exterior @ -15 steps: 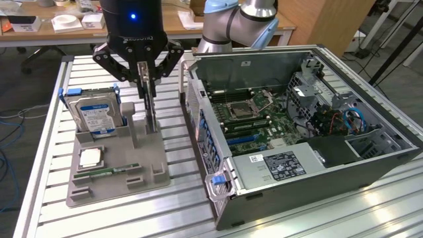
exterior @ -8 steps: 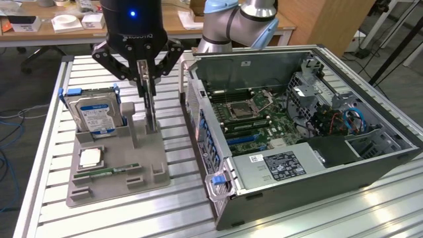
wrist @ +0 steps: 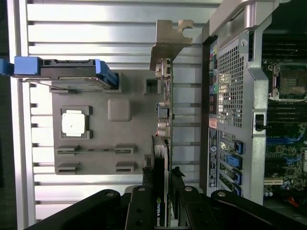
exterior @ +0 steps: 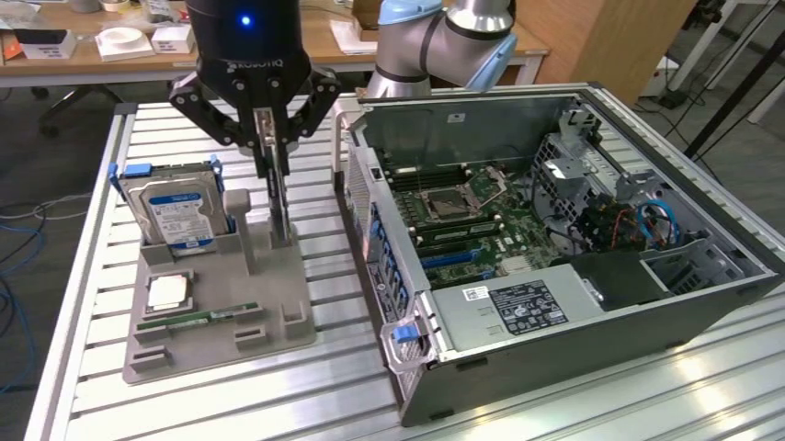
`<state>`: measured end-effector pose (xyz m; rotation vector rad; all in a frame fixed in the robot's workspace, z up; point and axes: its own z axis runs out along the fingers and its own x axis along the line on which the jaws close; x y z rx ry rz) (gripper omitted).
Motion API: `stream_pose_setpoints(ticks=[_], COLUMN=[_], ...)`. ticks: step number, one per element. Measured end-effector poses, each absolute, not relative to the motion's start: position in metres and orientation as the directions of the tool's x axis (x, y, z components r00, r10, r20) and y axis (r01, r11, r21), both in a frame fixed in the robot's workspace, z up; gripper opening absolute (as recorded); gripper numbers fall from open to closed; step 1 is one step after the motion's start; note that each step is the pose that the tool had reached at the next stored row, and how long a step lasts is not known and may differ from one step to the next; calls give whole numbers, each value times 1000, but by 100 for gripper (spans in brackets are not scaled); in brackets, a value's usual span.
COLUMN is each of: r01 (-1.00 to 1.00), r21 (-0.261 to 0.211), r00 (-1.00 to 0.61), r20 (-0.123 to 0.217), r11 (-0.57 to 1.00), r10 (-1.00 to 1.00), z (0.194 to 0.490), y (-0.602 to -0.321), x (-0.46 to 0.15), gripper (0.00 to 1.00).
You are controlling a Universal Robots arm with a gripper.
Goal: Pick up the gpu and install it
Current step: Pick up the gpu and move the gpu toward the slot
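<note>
**Exterior view:** claw (exterior: 272, 138) hangs over the grey parts tray (exterior: 221, 322) on the counter (exterior: 368, 404), jaws pinched in on the gpu (exterior: 282, 197). The card shows edge-on as a thin upright strip. Its top end sits btwn the fingers and its lower end reaches down to the tray's slot. Can't tell if it's seated there or just clear of it. My read: grasp made, lift barely begun at most, install not done. The hard drive (exterior: 178, 211), CPU (exterior: 168, 292) and RAM stick (exterior: 202, 319) lie in their tray spots, well apart from the claw. The open PC case (exterior: 589, 303) stands just beside the tray, on the exterior view's right. Its motherboard (exterior: 479, 216) is exposed, w/ no card seen in the expansion slots.

**Wrist view:** looking down along the card. The claw (wrist: 162, 175) has one finger on each face of the gpu (wrist: 165, 105), so it's gripping the card, not spread. The green board edge runs away from the fingers to the silver end bracket (wrist: 168, 38), which sticks out past the tray (wrist: 129, 139) over the counter slats (wrist: 96, 24). The card runs parallel to the PC case's (wrist: 235, 96) rear panel, near it but not touching. The hard drive (wrist: 67, 72) and CPU (wrist: 73, 122) sit on the card's far side from the case. Left to do, as I judge it: carry the card over to the case and seat it.
</note>
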<state>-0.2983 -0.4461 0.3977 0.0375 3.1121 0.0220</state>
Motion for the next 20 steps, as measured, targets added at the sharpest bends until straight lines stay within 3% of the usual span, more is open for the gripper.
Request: stream_pose_setpoints(ticks=[20], r01=[24], r21=[13], r00=[-999], r20=[-29], r11=[1000], r10=[24], z=[411], y=[-446], x=[-298], gripper=[25])
